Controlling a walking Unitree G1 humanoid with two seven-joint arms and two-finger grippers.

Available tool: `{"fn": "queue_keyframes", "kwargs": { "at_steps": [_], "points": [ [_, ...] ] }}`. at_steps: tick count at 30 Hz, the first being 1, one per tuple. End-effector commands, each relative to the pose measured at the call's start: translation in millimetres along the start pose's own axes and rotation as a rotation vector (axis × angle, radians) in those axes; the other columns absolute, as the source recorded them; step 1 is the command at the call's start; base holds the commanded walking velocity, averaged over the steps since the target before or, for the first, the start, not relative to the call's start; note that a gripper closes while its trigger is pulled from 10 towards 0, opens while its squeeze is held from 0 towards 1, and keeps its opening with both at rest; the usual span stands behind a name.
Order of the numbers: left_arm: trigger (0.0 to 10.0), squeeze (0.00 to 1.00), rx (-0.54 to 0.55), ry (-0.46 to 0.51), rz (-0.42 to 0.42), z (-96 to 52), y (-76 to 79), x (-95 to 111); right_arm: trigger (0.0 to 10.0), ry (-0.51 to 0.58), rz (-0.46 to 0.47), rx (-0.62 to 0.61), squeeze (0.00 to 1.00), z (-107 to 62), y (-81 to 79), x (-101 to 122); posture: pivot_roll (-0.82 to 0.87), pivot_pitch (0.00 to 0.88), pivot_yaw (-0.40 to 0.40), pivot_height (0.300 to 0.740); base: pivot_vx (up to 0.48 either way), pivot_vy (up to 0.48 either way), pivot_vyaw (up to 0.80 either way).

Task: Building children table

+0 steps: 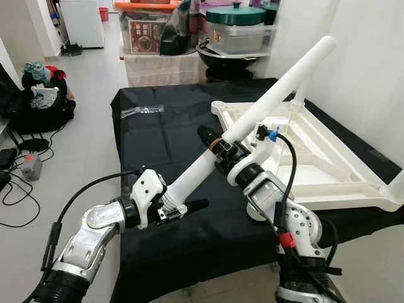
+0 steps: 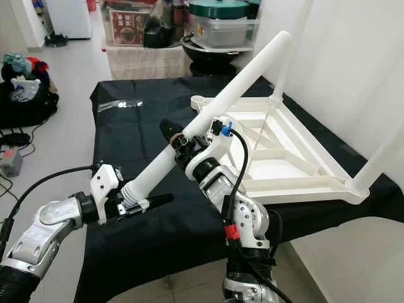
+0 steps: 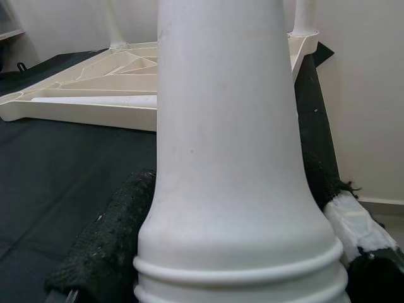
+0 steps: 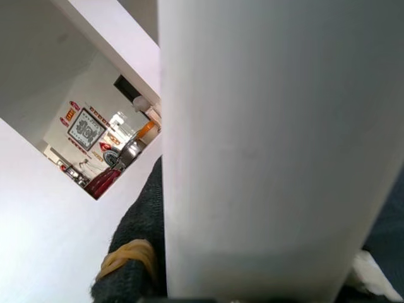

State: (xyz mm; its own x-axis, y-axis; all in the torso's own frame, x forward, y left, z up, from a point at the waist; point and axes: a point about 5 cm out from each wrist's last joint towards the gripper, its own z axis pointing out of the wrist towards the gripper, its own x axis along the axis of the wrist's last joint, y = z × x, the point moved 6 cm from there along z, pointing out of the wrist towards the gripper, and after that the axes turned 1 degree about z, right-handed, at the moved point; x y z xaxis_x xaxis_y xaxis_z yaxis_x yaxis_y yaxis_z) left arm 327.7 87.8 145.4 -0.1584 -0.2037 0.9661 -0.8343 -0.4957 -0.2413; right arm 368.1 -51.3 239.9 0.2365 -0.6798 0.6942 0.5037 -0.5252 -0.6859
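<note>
Leg (image 1: 252,113) being held aloft on a slant over the black-draped bench (image 1: 158,145), both grippers clamped around it. Left gripper (image 1: 180,207) closing its fingers on the ribbed lower end; right gripper (image 1: 218,146) pinching the shaft near the middle, a yellow band showing on one finger. Upper end pointing up and away toward the wall, above the far corner of the tabletop (image 1: 315,164).

Tabletop lying upside down on the cloth, ribbed underside facing up, just beyond the right arm. Two legs already standing in it: one at the far corner (image 1: 302,95), one at the near right corner (image 1: 396,189). Socket at the near left corner (image 1: 218,107) looking empty, likely the next target.

Doing this step well probably meaning: swinging the ribbed end round toward an open socket, bringing the leg upright before lowering, keeping both grips firm so the smooth shaft is not slipping, then pressing straight down without levering the tabletop off the bench edge. Risking a knock against the standing legs if swung too wide.

Behind the bench: a clear bin with an orange lid (image 1: 148,28) holding boxed goods, a clear tub under a green lid (image 1: 237,28) with contents too dim to tell, and a dark wok-like pan (image 1: 227,60) beneath it.
</note>
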Motion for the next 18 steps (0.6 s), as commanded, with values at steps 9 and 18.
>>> {"fn": "queue_keyframes", "kwargs": {
  "at_steps": [9,18],
  "points": [
    [10.0,1.0,-0.008,0.031,0.07,3.8,0.9,7,0.0,0.046,0.045,-0.009,0.0,2.2,-3.1,4,0.04,0.0,-0.069,0.74,0.0,0.0,0.0],
    [10.0,0.96,0.046,0.004,0.066,4.4,-8.5,4,0.0,0.054,0.037,0.001,0.0,1.7,-4.8,8,0.04,0.0,-0.07,0.74,0.0,0.0,0.0]
  ]
}}
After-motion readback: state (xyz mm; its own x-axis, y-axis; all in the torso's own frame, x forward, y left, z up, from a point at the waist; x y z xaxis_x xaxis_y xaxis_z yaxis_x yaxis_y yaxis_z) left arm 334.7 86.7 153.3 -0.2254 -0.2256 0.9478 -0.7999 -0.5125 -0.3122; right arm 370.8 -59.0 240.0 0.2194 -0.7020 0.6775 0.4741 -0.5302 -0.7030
